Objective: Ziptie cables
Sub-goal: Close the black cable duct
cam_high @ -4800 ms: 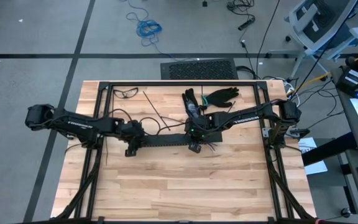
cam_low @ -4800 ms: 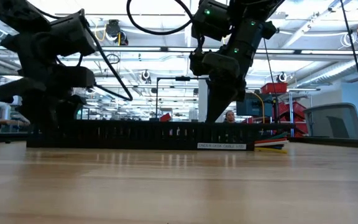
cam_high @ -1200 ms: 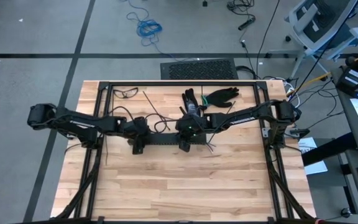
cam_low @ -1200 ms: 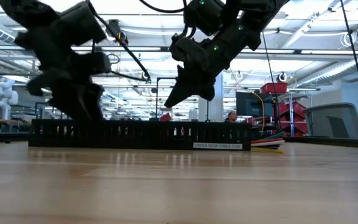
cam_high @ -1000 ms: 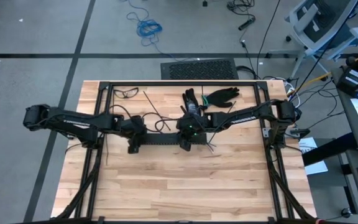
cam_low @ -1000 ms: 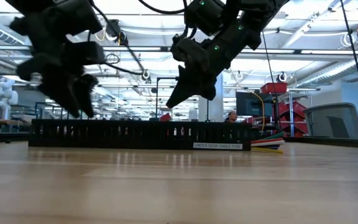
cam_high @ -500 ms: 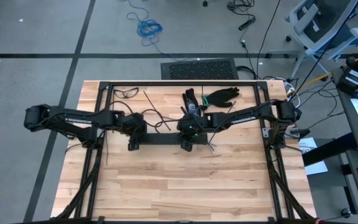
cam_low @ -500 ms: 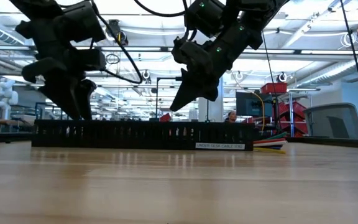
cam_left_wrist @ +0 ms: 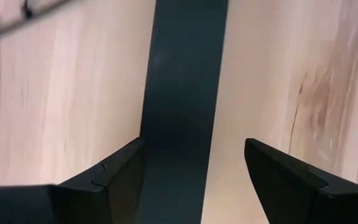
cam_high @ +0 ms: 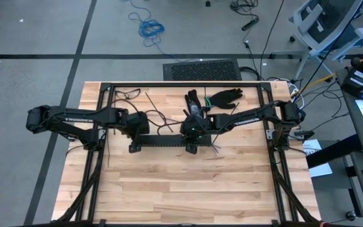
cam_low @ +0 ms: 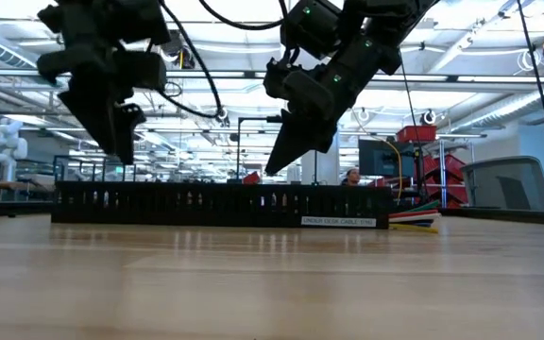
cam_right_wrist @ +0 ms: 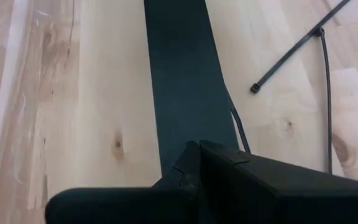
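The long black slotted rail [cam_high: 162, 143] lies across the table's middle. The cables' coloured ends [cam_low: 410, 217] stick out of its right end [cam_high: 214, 149]. Thin dark zipties [cam_high: 154, 109] lie on the wood beyond the rail, one showing in the right wrist view [cam_right_wrist: 288, 56]. My left gripper [cam_left_wrist: 194, 171] hangs open above the rail's left part [cam_low: 119, 156], one finger on either side and clear of it. My right gripper [cam_low: 274, 170] is shut, slanting down just above the rail's middle [cam_high: 191, 142]. I see nothing held between its fingers.
A pair of black gloves [cam_high: 222, 96] and a dark small object [cam_high: 194, 104] lie beyond the rail toward the far edge. Safety glasses [cam_high: 128, 94] sit near the far left corner. Black frame bars [cam_high: 181, 84] border the table. The near half shows bare wood [cam_high: 181, 189].
My left gripper has risen and moved toward the table's far edge, from low beside the rail's left end to above it. My right gripper has risen a little and moved left over the rail.
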Controlling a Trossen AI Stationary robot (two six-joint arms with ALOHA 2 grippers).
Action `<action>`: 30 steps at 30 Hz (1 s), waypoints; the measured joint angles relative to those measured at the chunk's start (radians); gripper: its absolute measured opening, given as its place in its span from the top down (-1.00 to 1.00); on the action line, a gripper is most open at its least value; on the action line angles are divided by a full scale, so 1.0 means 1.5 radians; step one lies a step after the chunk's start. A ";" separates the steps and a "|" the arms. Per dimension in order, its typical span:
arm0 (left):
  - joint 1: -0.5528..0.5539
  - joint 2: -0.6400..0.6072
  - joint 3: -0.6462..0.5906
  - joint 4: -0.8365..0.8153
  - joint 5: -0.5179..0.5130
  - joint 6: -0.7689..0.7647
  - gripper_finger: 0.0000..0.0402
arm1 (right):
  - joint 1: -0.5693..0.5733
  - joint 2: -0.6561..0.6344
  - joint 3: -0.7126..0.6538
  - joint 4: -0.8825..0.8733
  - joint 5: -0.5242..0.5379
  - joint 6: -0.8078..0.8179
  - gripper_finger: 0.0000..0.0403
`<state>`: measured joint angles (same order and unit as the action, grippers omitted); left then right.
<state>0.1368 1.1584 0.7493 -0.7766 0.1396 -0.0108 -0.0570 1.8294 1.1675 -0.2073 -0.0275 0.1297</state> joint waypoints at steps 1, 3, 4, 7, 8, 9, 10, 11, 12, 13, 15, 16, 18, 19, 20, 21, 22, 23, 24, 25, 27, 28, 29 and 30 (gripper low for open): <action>0.000 0.001 0.007 -0.020 0.000 -0.003 -0.32 | -0.001 0.000 0.000 -0.003 0.000 -0.003 1.00; 0.000 0.002 0.013 -0.041 0.000 -0.001 -0.32 | -0.001 0.000 0.000 -0.005 0.000 -0.012 1.00; 0.000 0.002 0.015 -0.037 0.001 -0.002 -0.32 | -0.002 0.000 0.000 -0.005 0.000 -0.016 1.00; 0.000 0.007 0.015 -0.060 0.002 0.009 -0.32 | -0.005 0.000 0.000 -0.005 0.000 -0.029 1.00; 0.000 0.013 0.012 -0.063 0.002 0.013 -0.32 | -0.006 0.000 0.000 -0.005 0.000 -0.030 1.00; 0.000 0.021 0.010 -0.063 0.004 0.013 -0.32 | -0.007 0.000 0.000 -0.005 0.000 -0.030 1.00; 0.000 0.028 0.009 -0.061 0.005 0.013 -0.32 | -0.009 0.000 0.000 -0.005 0.000 -0.030 1.00; 0.000 0.036 0.009 -0.058 0.005 0.014 -0.32 | -0.010 0.000 0.000 -0.005 0.000 -0.030 1.00; 0.000 0.047 0.009 -0.057 0.005 0.016 -0.32 | -0.011 -0.001 0.000 -0.005 0.000 -0.030 1.00; 0.000 0.060 0.009 -0.057 0.004 0.016 -0.32 | -0.013 -0.001 0.000 -0.005 0.000 -0.031 1.00; 0.000 0.089 0.010 -0.055 -0.016 0.017 -0.32 | -0.015 -0.001 0.000 -0.005 0.000 -0.032 1.00; 0.000 0.103 0.013 -0.055 -0.026 0.017 -0.32 | -0.015 -0.001 0.000 -0.005 0.000 -0.035 1.00; 0.000 0.131 0.014 -0.051 -0.040 0.017 -0.32 | -0.015 -0.001 0.000 -0.005 0.000 -0.043 1.00; -0.001 0.143 0.014 -0.050 -0.057 0.016 -0.32 | -0.015 -0.001 0.000 -0.005 0.000 -0.045 1.00; -0.001 0.153 0.015 -0.054 -0.073 0.014 -0.32 | -0.015 -0.001 0.000 -0.004 0.000 -0.046 1.00; 0.000 0.159 0.015 -0.051 -0.090 0.013 -0.32 | -0.015 -0.001 0.000 -0.004 0.000 -0.047 1.00; 0.000 0.164 0.018 -0.053 -0.093 0.012 -0.32 | -0.015 -0.001 0.000 -0.005 0.001 -0.047 1.00; 0.000 0.165 0.022 -0.055 -0.090 0.013 -0.32 | -0.015 -0.001 0.000 -0.004 0.001 -0.048 1.00; -0.001 0.164 0.028 -0.060 -0.088 0.012 -0.32 | -0.015 -0.001 0.000 -0.004 0.001 -0.047 1.00; -0.002 0.160 0.035 -0.066 -0.089 0.012 -0.32 | -0.015 -0.001 0.000 -0.004 0.000 -0.047 1.00; -0.005 0.150 0.048 -0.066 -0.089 0.011 -0.32 | -0.015 -0.001 0.000 -0.004 0.000 -0.047 1.00; -0.006 0.146 0.051 -0.055 -0.089 0.011 -0.32 | -0.015 -0.001 0.000 -0.003 0.000 -0.047 1.00; -0.006 0.140 0.055 -0.056 -0.089 0.011 -0.32 | -0.015 -0.001 0.000 -0.003 0.000 -0.047 1.00; -0.005 0.133 0.055 -0.059 -0.089 0.011 -0.32 | -0.015 -0.001 0.000 -0.004 0.000 -0.047 1.00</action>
<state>0.1287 1.3575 0.8318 -0.8647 0.0055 0.0063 -0.0799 1.8286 1.1679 -0.2127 -0.0277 0.0586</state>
